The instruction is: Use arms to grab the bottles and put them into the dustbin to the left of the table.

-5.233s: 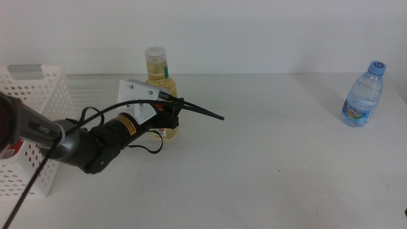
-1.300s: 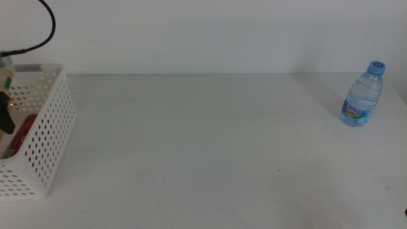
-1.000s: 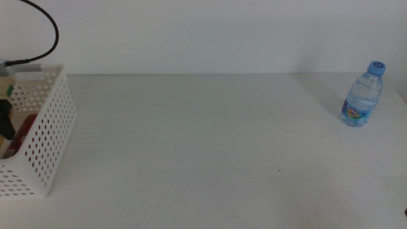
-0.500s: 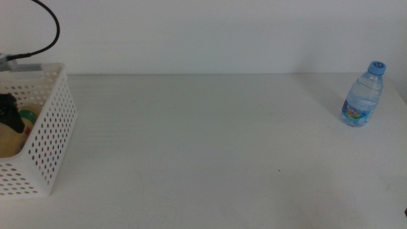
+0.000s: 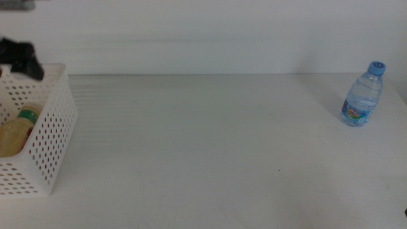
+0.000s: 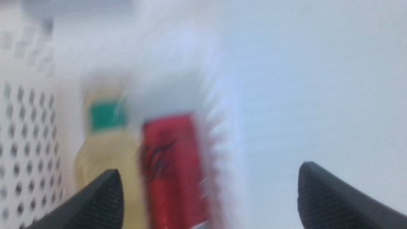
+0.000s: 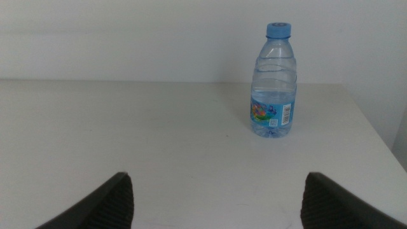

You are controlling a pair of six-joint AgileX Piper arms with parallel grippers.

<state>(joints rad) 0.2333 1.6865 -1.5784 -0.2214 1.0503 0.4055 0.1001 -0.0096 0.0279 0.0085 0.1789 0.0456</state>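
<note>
The white perforated dustbin point(image 5: 54, 133) stands at the table's left edge. Inside it lies the yellow-liquid bottle point(image 5: 14, 135), label end up; the blurred left wrist view shows that bottle point(image 6: 105, 156) beside a red soda can point(image 6: 173, 175). My left gripper point(image 5: 20, 56) hovers above the bin's far rim, and in its wrist view the left gripper point(image 6: 210, 170) is open and holds nothing. The blue-capped water bottle point(image 5: 362, 95) stands upright at the far right. My right gripper point(image 7: 217, 175) is open and well short of the water bottle point(image 7: 275, 83).
The white table point(image 5: 210, 146) stretches bare between the bin and the water bottle. A pale wall runs behind the table's far edge. The table's right edge lies just past the water bottle.
The left gripper has let go of the yellow bottle inside the bin and risen above the rim. The bottle now lies in the bin. The water bottle has not moved.
</note>
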